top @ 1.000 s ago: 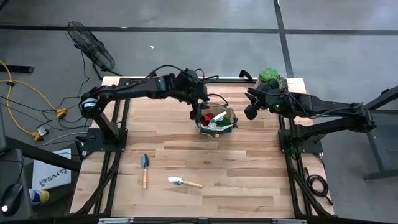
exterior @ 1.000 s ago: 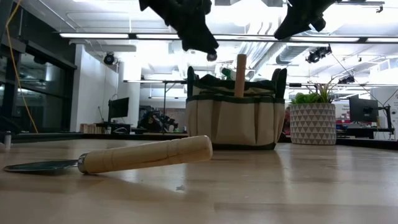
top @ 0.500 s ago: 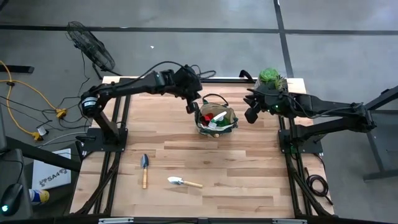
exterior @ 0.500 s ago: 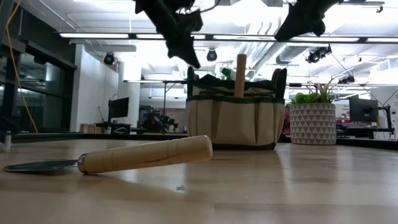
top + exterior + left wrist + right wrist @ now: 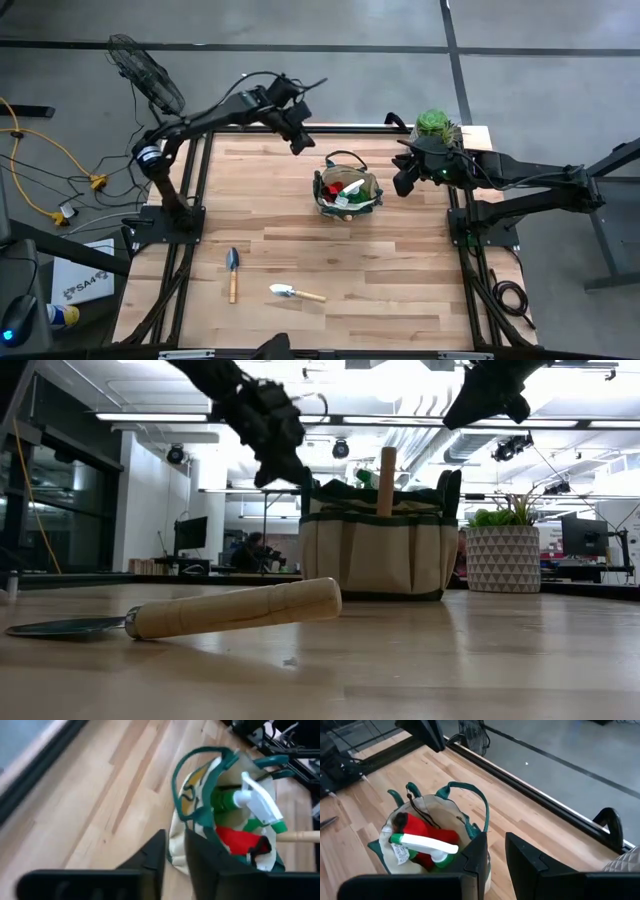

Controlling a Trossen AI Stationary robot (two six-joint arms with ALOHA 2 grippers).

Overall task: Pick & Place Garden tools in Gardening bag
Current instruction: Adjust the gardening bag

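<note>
We have the left tool (image 5: 298, 143) up in the air over the far-left part of the bench (image 5: 400, 290), near the far edge, its two fingers close together with only a slim gap and nothing between them. The gardening bag (image 5: 348, 194) sits mid-bench to the right of that tool and nearer the front, already carrying a green spray bottle (image 5: 250, 802), a red item (image 5: 240, 841) and a wooden handle (image 5: 386, 480) standing upright.

What matters now, by our reckoning, is the pair left out: a dark-bladed trowel (image 5: 232, 272) and a pale-bladed trowel (image 5: 295, 293), both lying flat at the front-left of the bench, well apart from the bag. From the left tool they lie toward the front edge and slightly to the left. The dark one's long axis runs front to back, blade toward the far side; the pale one runs nearly side to side, handle pointing right (a wrist turn would probably differ between them). The left arm is clearly nearer to both.

The right tool (image 5: 403, 182) hangs just beside the bag's right side, near the potted plant (image 5: 435, 124), fingers a little apart, empty.
</note>
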